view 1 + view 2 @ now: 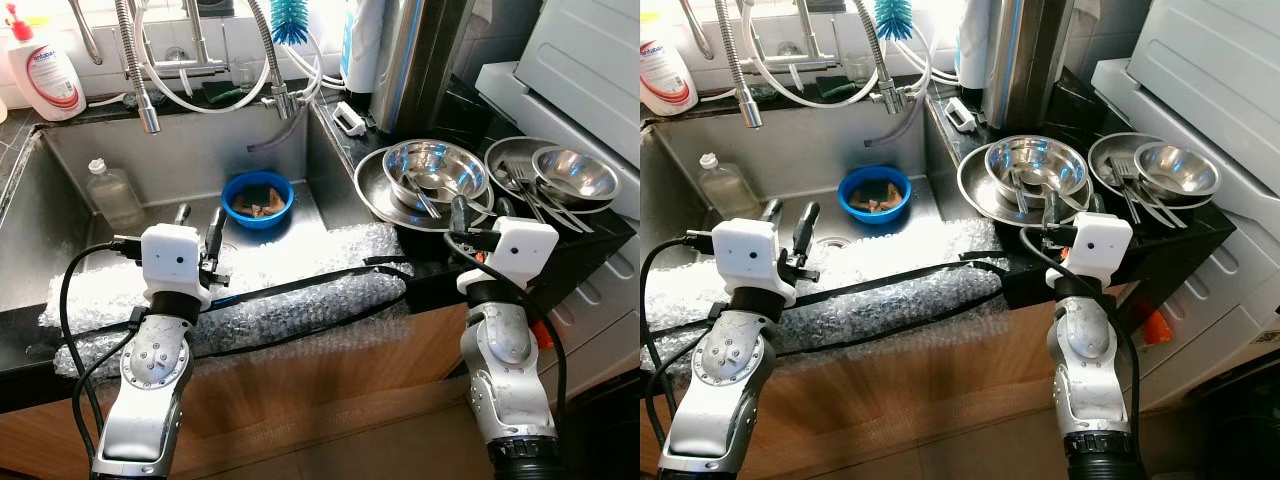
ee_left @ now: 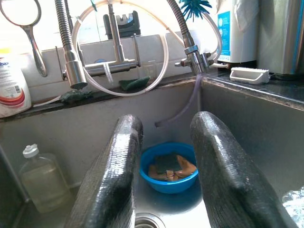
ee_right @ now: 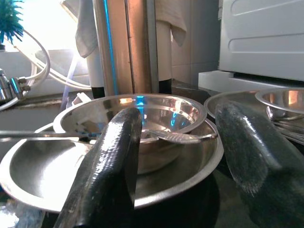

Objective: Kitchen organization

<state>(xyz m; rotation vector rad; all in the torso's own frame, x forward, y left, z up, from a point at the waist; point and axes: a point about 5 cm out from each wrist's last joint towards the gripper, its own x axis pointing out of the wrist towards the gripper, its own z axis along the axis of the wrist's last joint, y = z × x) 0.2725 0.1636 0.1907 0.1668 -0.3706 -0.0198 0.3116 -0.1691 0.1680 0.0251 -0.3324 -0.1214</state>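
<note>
My left gripper (image 1: 198, 226) stands open over the front of the steel sink (image 1: 60, 215), empty, its fingers pointing at a blue bowl (image 1: 257, 197) on the sink floor. That blue bowl (image 2: 168, 170) holds a dark sponge and orange scraps. My right gripper (image 1: 481, 212) is open and empty just in front of a steel bowl (image 1: 435, 170) that sits in a wide steel plate (image 1: 372, 192) on the black counter. A spoon (image 3: 178, 137) lies across that bowl. Further right, a second steel bowl (image 1: 574, 172) rests on another plate with forks (image 1: 522, 182).
Bubble wrap (image 1: 300, 275) covers the sink's front edge, with black cables over it. A clear bottle (image 1: 112, 192) stands in the sink, and a detergent bottle (image 1: 45, 70) and faucet hoses (image 1: 140, 75) line the back ledge. A white appliance (image 1: 590, 60) stands to the right.
</note>
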